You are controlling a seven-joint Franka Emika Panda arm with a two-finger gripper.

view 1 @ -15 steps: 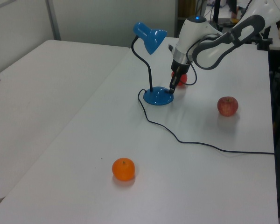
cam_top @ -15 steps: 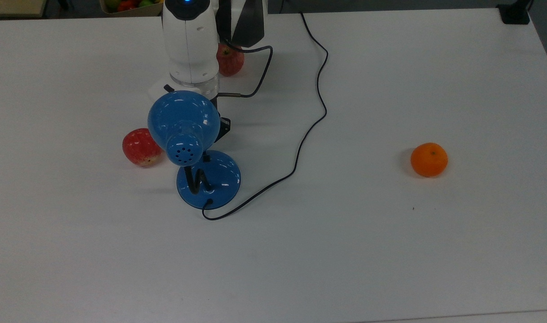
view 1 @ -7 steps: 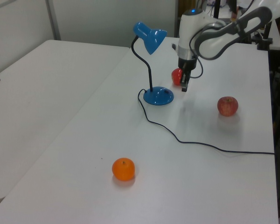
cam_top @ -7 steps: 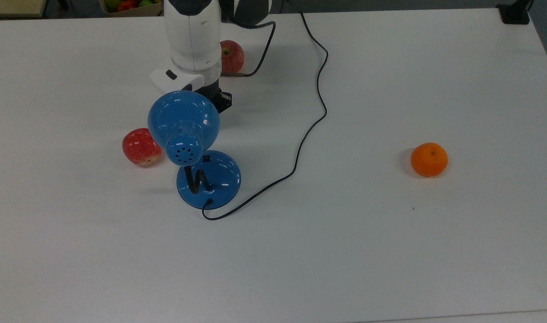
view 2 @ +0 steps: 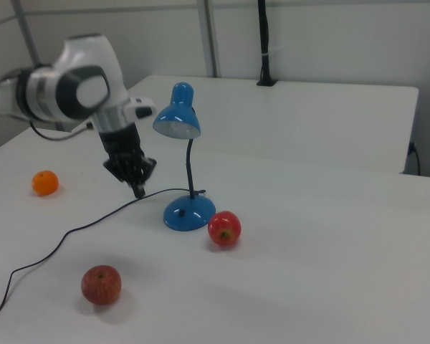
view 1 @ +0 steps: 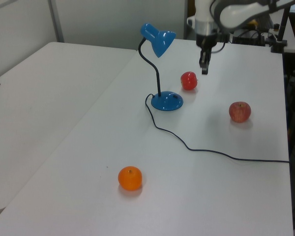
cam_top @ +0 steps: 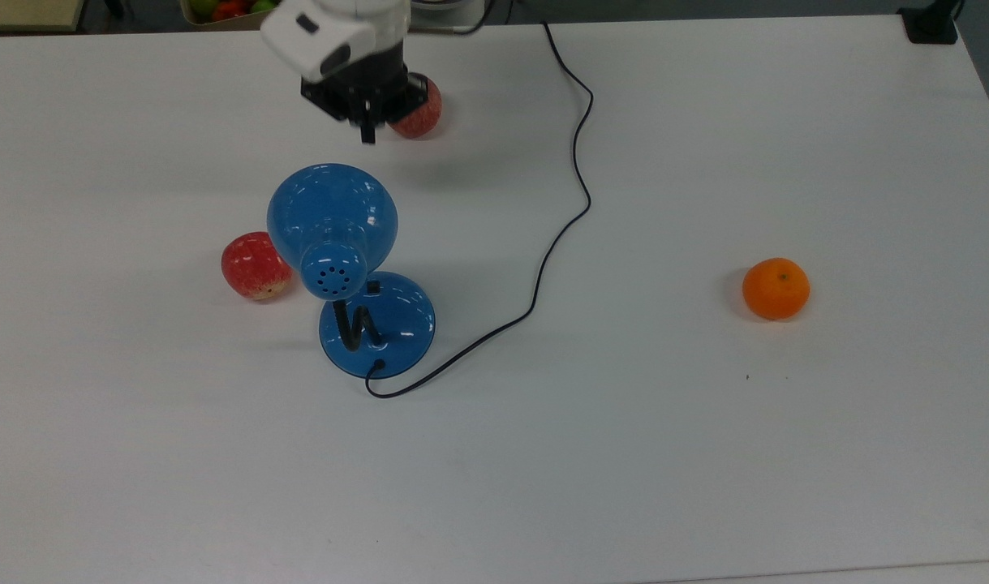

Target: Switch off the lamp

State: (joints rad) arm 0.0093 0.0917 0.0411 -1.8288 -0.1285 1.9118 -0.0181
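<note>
The lamp (cam_top: 376, 324) stands apart from the raised, seemingly closed claw (cam_top: 368, 134).

White arm (view 2: 72, 89) with grey joints, seemingly black gripper (view 2: 138, 190).

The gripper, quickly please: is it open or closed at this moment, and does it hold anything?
Gripper: closed, fingers together, holding nothing; it hangs in the air, apart from the lamp.
</note>
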